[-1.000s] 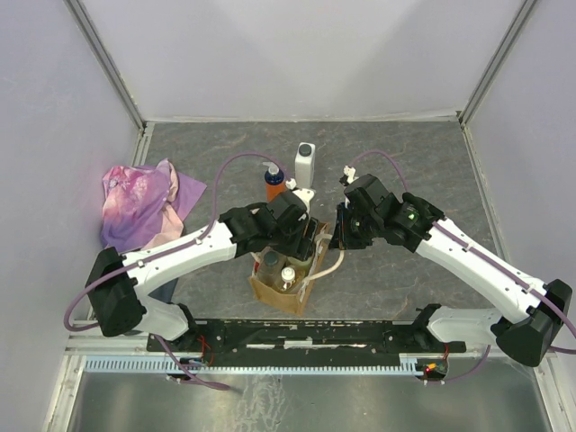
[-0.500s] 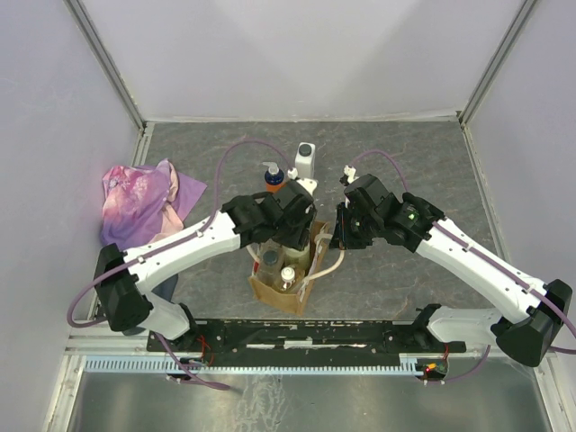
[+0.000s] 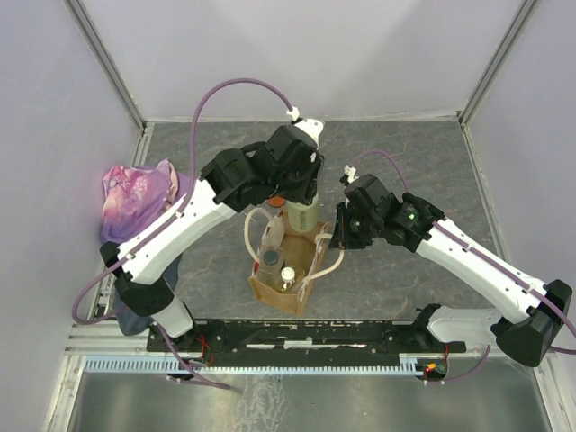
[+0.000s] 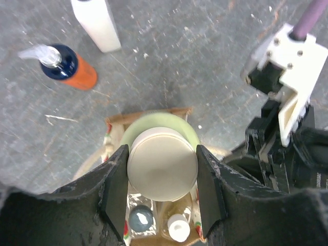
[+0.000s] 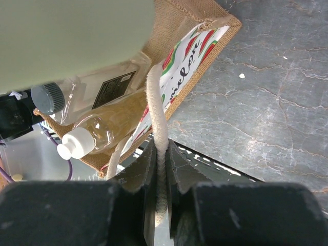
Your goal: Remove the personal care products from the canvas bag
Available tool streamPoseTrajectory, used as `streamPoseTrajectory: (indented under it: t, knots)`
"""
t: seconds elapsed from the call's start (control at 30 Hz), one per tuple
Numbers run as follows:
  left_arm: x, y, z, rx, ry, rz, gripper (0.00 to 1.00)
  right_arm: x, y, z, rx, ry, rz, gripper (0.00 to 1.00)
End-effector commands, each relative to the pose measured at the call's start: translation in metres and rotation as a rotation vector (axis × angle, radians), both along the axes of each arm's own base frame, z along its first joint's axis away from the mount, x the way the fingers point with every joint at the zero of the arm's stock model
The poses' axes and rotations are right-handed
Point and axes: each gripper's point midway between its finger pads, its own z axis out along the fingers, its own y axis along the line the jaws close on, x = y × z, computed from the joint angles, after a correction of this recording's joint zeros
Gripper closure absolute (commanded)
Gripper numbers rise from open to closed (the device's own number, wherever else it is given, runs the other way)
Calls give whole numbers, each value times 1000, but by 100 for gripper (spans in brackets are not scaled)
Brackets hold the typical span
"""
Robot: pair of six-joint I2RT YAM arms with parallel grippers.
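The left gripper (image 4: 161, 165) is clamped on a pale green bottle (image 4: 158, 122), one finger either side of its cream cap, holding it upright over the far end of the canvas bag (image 3: 270, 290). The wrist view looks straight down on the cap, so I cannot tell whether the bottle's base is above the rim. To the right, the right gripper (image 5: 160, 171) is pinched shut on a cream loop handle (image 5: 156, 102), which runs taut up to the bag's printed side. This looks like the lift-out step. It should go best as a straight vertical pull until the base is plainly above the rim, then a move across to bare table near the bottles already out, while the right arm holds the handle down so the light bag does not rise or tip with the bottle. Counting left to right: one pink-purple garment (image 3: 135, 198) at the table's left edge; two bottles standing on the table beyond the bag, an orange pump bottle (image 4: 72, 66) and a white rectangular bottle (image 4: 97, 23); one bottle in the grip; two standing in the bag, a grey-capped bottle (image 5: 47, 98) and an amber bottle (image 5: 105, 125) with a white cap.
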Motion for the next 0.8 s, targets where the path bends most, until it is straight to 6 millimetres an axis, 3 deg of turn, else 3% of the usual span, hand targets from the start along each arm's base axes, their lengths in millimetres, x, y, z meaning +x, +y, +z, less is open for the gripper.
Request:
streamPoseTrajectory:
  t: [0.0, 0.13, 0.23, 0.43, 0.57, 0.77]
  knots:
    - [33, 21, 56, -4, -179, 71, 74, 2, 5, 10, 45, -30, -5, 84]
    - [60, 44, 58, -42, -168, 140, 71, 1, 4, 8, 43, -30, -3, 84]
    - [87, 76, 54, -49, -160, 226, 71, 1, 7, 7, 46, -24, 5, 84]
    - [115, 116, 47, -1, -207, 331, 71, 4, 9, 4, 40, -19, 13, 84]
    - [130, 132, 26, 39, -205, 400, 71, 5, 11, 3, 44, -17, 14, 84]
    - [155, 143, -22, -20, -187, 506, 71, 4, 15, 2, 56, -6, 24, 85]
